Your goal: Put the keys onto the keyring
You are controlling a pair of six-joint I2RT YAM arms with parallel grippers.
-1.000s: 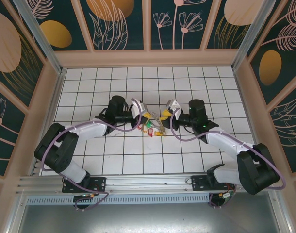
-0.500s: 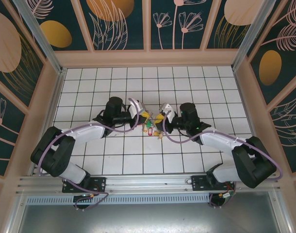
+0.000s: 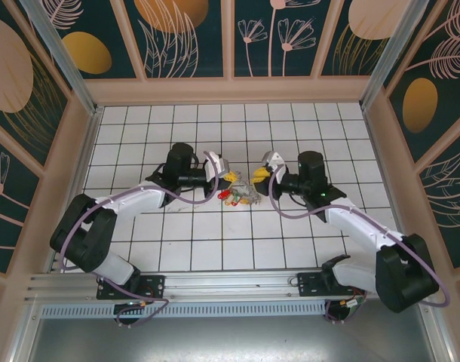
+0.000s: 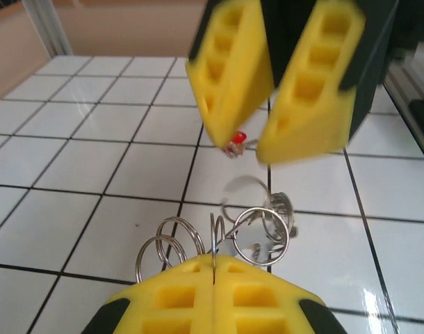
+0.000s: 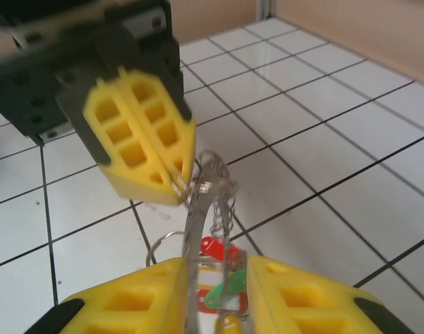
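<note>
The keys [image 3: 237, 197] hang bunched above the white tiles between my two grippers. My left gripper [image 3: 228, 178] is shut, and in the left wrist view its fingers [image 4: 213, 261] pinch a thin wire ring, one of several small split rings [image 4: 261, 226]. My right gripper [image 3: 259, 175] faces it from the right. Close up, the right gripper [image 5: 217, 263] has narrowed round the keyring [image 5: 198, 195], a blurred silvery hoop rising to the left gripper's tips [image 5: 167, 174]. A red key [image 5: 215, 247] and a green key [image 5: 222, 292] hang between the right fingers.
The tiled floor [image 3: 215, 249] is boxed in by pink-framed walls [image 3: 230, 90] at the back and both sides. Both arms reach in from the near rail [image 3: 230, 285], their elbows out towards the side walls.
My right gripper went in to the keys, then drew back up and to the right with its jaws narrower. The bunch of keys shifted slightly away from the rail. The left gripper barely moved.
</note>
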